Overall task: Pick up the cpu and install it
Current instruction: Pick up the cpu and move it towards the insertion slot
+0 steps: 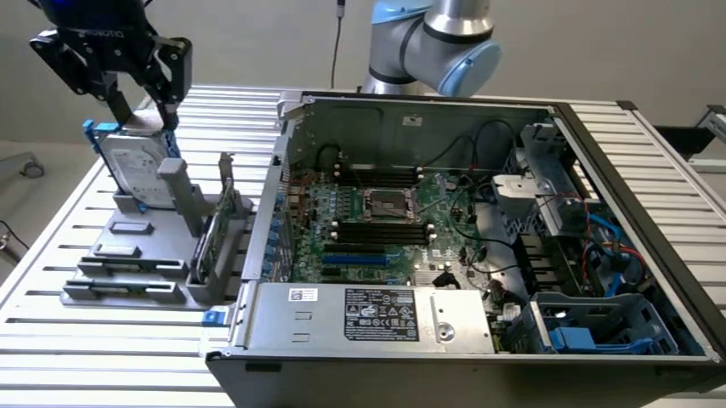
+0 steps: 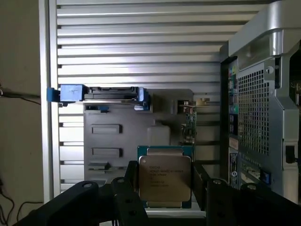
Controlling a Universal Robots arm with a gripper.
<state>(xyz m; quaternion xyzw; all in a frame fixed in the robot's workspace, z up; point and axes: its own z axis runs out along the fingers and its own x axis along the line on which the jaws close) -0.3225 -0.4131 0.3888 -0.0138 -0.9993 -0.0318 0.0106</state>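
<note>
Claw grips the cpu (lid print illegible).

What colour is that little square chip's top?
Silver-grey metal with dark printed text, edged in green; the cpu shows best in the wrist view.

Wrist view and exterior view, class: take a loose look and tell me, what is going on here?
The robot arm's gripper holds the cpu by two opposite edges, its metal top facing the wrist camera. It hangs high over the grey parts stand, just above the hard drive in its blue frame, to the exterior view's left of the open computer case. The motherboard socket looks empty, so the chip is not yet installed.
</note>
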